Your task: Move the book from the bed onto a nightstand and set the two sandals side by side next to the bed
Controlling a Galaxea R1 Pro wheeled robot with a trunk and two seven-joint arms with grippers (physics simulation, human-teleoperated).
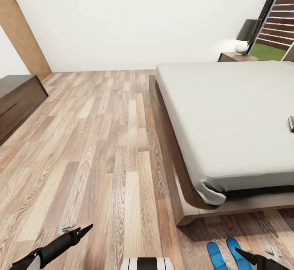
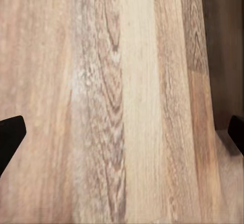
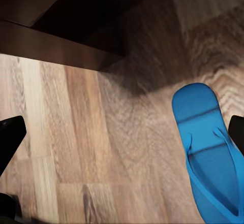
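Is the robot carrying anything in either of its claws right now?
No. Both the left gripper and right gripper have their jaws wide apart, with nothing held between them.

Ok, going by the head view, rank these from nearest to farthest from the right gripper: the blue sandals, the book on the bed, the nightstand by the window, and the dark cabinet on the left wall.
1. Sandals: on the floor just beside the right gripper.
2. Book: on the bed, right edge of the view.
3 and 4. Nightstand, far behind the bed, and dark cabinet, across the floor at left: too close to call.
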